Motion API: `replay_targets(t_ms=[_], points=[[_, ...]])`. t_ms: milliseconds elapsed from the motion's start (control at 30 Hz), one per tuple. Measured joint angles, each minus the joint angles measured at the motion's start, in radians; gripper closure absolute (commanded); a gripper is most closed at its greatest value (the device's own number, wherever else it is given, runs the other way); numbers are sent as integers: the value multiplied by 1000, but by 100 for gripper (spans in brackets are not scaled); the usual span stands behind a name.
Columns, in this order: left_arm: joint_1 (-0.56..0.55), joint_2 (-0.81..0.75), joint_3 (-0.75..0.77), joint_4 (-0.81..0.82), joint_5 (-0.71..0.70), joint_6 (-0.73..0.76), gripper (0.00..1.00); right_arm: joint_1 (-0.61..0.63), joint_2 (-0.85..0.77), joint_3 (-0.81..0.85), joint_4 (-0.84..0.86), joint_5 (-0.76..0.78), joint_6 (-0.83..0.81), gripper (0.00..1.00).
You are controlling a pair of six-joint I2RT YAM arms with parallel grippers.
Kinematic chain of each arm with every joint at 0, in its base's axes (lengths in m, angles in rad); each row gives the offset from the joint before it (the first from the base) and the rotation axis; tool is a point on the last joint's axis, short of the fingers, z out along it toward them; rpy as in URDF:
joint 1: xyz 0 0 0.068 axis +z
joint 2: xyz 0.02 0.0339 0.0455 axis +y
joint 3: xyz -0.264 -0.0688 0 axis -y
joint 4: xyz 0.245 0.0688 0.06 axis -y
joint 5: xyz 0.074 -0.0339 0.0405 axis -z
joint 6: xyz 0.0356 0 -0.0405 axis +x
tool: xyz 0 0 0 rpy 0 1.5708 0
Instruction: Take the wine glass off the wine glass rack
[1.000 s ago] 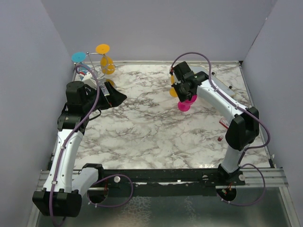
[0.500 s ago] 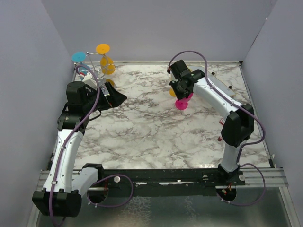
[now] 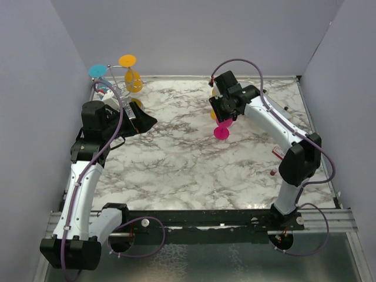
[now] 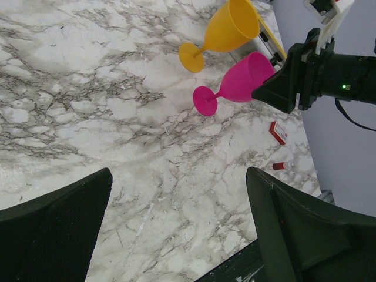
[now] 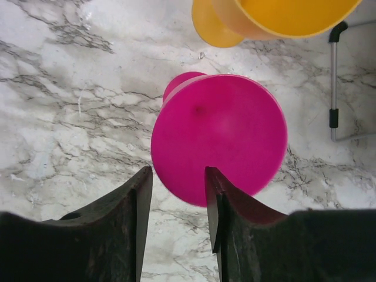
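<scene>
Right wrist view, nearest first: right gripper partly spread, straddling near rim of pink wine glass; no pinch evident. Glass already off the rack, foot on bench, just beside orange glass. Risk on withdrawal: could snag rim with a finger, tip pink wine glass into orange glass, topple both. Advise spreading wider, backing straight out. Farther off, left gripper wide apart, empty. Farthest, wine glass rack at far left corner, carrying other glasses; could be knocked by left gripper close by.

a white marble-patterned table with grey veins stands enclosed by plain pale grey walls along its far, left and right edges.
</scene>
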Motion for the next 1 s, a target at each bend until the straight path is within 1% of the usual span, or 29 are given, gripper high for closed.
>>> replay_targets(t_ms=[133, 300, 367, 533, 600, 700, 800, 1000], points=[[0, -8, 5, 0, 0, -8, 1, 0, -92, -31, 51, -31, -11, 53], [-1, -10, 5, -1, 0, -28, 1, 0, -281, -162, 168, -123, -18, 48], [-1, -10, 5, -1, 0, -37, 1, 0, -375, -256, 243, -184, -19, 47], [-1, -8, 5, -2, 0, -55, 1, 0, -691, -597, 481, -367, -8, 36], [-1, -4, 5, -3, -3, -55, 1, 0, -839, -748, 581, -436, 10, 35], [-1, 18, 16, -17, -28, -44, 1, 1, -969, -867, 676, -498, 27, 35], [-1, 69, 85, -64, -82, -11, 1, 1, -1015, -897, 732, -519, 29, 34], [-1, 174, 346, -154, -262, 89, 1, 1, -1061, -923, 827, -519, 39, 33]])
